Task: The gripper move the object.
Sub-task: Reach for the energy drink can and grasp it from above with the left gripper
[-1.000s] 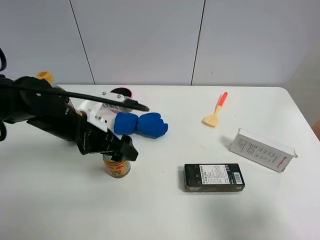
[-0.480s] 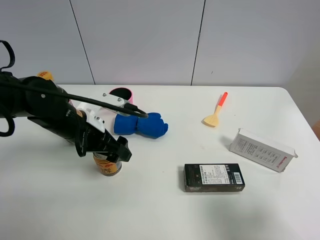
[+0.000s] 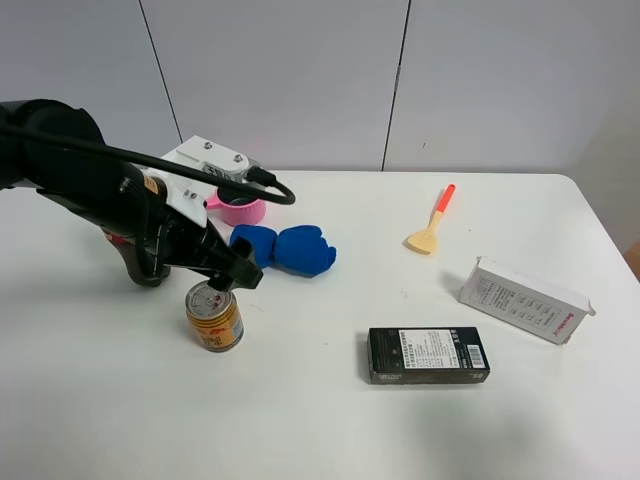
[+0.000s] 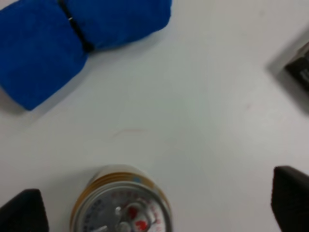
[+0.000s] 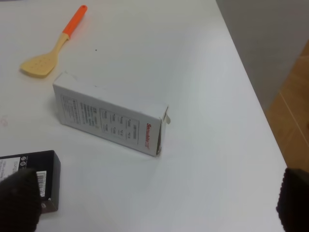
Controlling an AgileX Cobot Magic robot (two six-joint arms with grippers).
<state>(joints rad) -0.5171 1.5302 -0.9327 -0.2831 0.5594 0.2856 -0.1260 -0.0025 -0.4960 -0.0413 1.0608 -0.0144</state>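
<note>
The gold-yellow can (image 3: 214,318) with red markings and a silver top stands upright on the white table (image 3: 330,420), left of the middle. My left gripper (image 3: 236,276) hangs just above and behind it, open and empty. In the left wrist view the can's top (image 4: 121,212) lies between the two black fingertips (image 4: 21,212), which stand far apart and clear of it. My right gripper (image 5: 154,200) is open and empty over the table's right side. It is out of the exterior high view.
A blue padded thing (image 3: 282,249) and a pink cup (image 3: 242,208) lie behind the can. A dark bottle (image 3: 140,268) stands partly hidden by the left arm. A black box (image 3: 428,355), a white box (image 3: 525,299) and an orange-handled spatula (image 3: 432,222) lie to the right.
The can shifted a little to the left with the left gripper over it. The gripper has since lifted up and back, leaving the can standing free.
</note>
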